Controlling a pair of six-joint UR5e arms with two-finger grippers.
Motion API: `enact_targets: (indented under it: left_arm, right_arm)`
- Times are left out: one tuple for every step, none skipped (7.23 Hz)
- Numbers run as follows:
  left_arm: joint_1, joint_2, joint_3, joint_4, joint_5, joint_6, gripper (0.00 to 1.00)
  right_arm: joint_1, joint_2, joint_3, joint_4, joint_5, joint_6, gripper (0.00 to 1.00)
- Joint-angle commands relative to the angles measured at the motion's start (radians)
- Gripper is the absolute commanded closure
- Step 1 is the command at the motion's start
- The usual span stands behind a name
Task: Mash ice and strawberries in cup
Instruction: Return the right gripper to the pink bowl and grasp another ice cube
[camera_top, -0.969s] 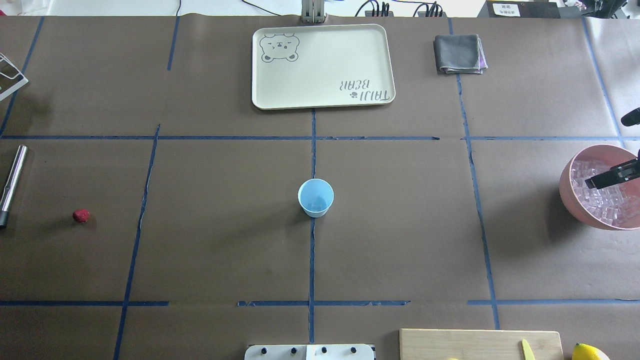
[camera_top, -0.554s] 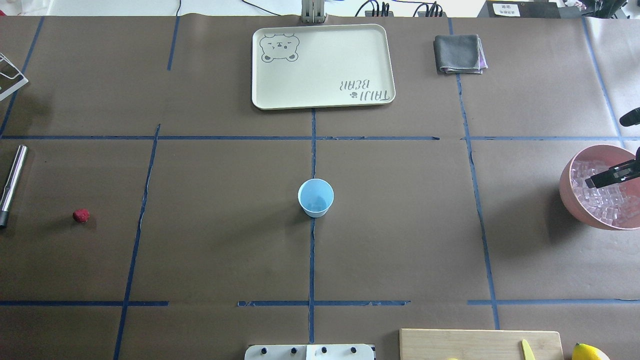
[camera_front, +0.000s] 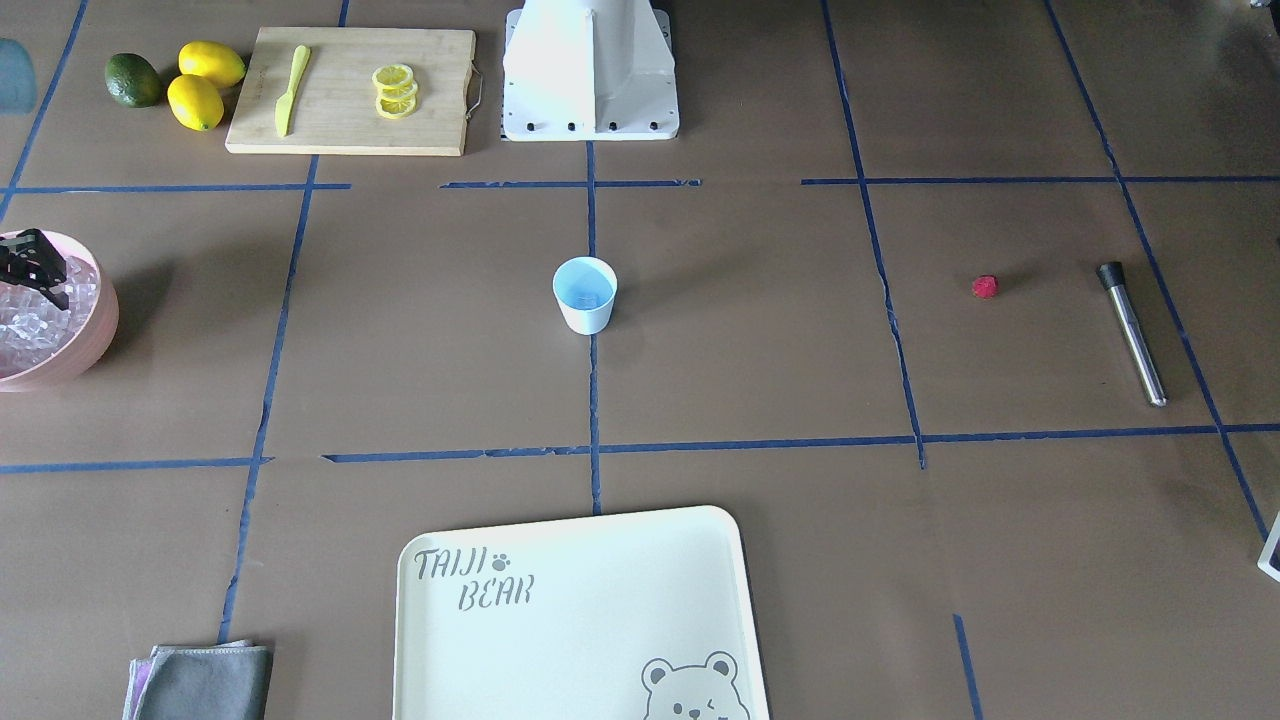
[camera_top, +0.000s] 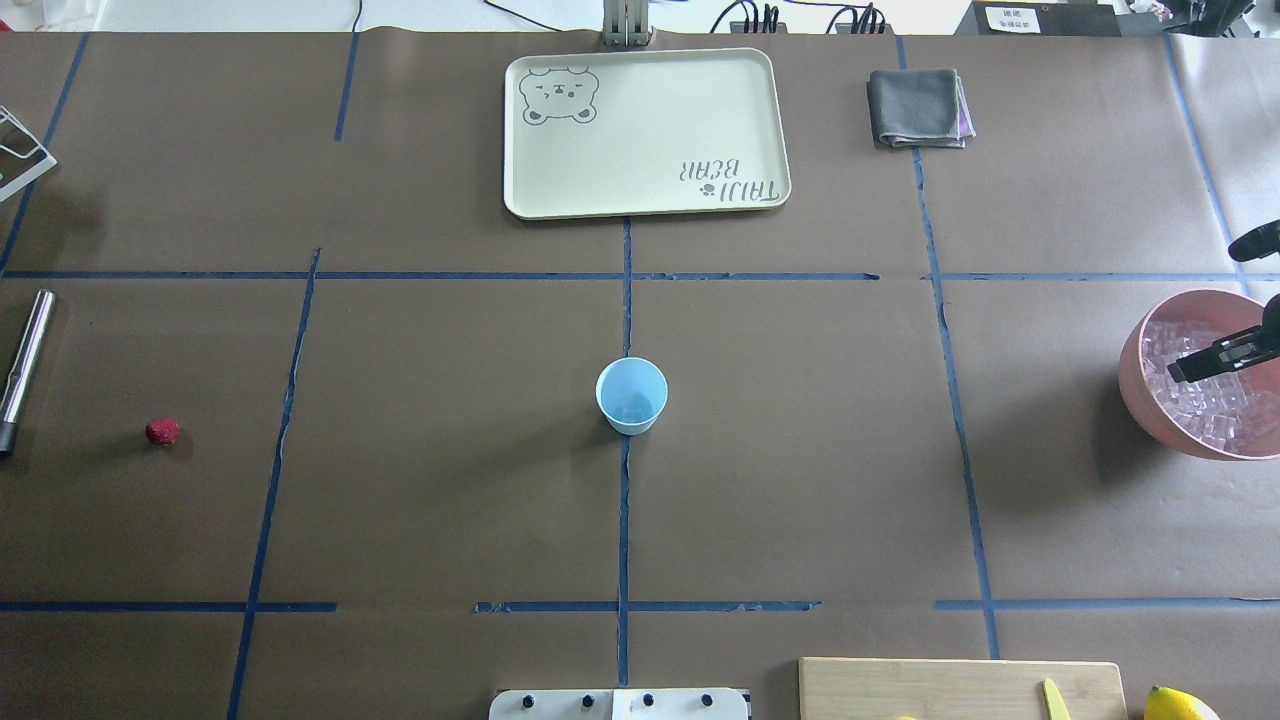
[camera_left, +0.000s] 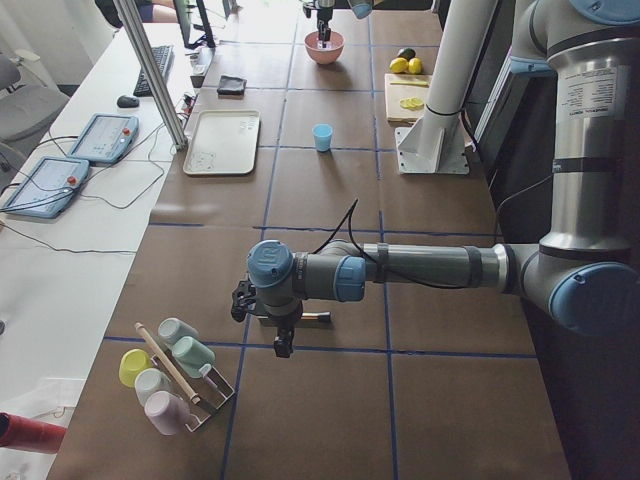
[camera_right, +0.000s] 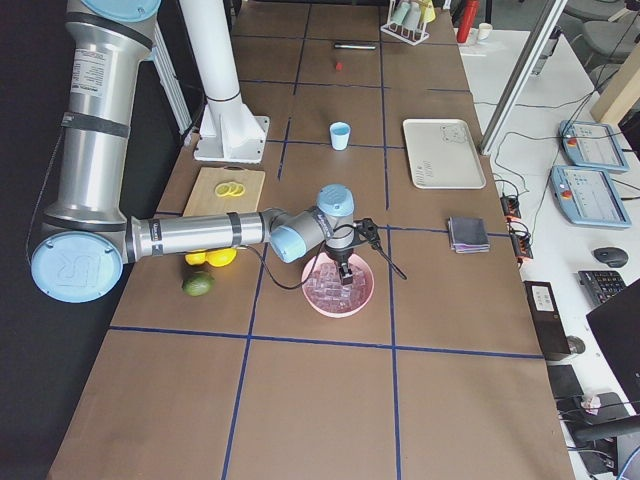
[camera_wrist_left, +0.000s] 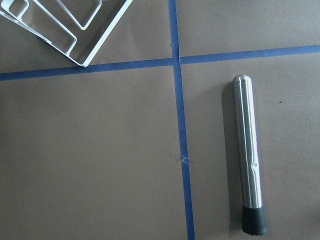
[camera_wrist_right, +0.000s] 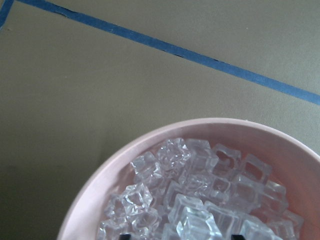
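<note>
The white cup (camera_top: 631, 395) with a light-blue inside stands upright at the table's centre; it also shows in the front view (camera_front: 585, 294). The ice (camera_wrist_right: 195, 200) fills the pink bowl (camera_top: 1135, 370) at the right edge. My right gripper (camera_top: 1215, 358) hangs over the ice, and its fingertips stand wide apart at the bottom edge of the right wrist view, holding nothing. The strawberry (camera_top: 162, 431) lies alone at the far left. A steel muddler (camera_wrist_left: 247, 155) lies beyond it. My left gripper (camera_left: 283, 345) hovers over the muddler; it is open.
A cream tray (camera_top: 645, 130) and a grey cloth (camera_top: 918, 107) lie at the far side. A cutting board (camera_front: 350, 90) with lemon slices and a knife, two lemons (camera_front: 200, 85) and an avocado (camera_front: 132, 80) sit by the robot base. A wire cup rack (camera_wrist_left: 60, 25) stands beside the muddler.
My right gripper has shifted slightly over the ice bowl. The cup, the strawberry and the muddler have not moved.
</note>
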Motion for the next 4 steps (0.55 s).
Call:
enact_targets:
  left_arm:
    - [0.0,0.0,0.0,-0.001,0.0,0.0,0.0]
    - [0.0,0.0,0.0,0.001,0.0,0.0,0.0]
    - [0.0,0.0,0.0,0.001,0.0,0.0,0.0]
    - [0.0,0.0,0.0,0.001,0.0,0.0,0.0]
  right_arm:
    - [-0.011,0.003,-0.006,0.0,-0.013,-0.002,0.3]
    - [-0.015,0.003,-0.011,0.002,-0.014,-0.002,0.31]
    - [-0.017,0.004,-0.011,0.002,-0.015,-0.002,0.33]
    - [-0.016,0.004,-0.012,0.002,-0.021,-0.002,0.34]
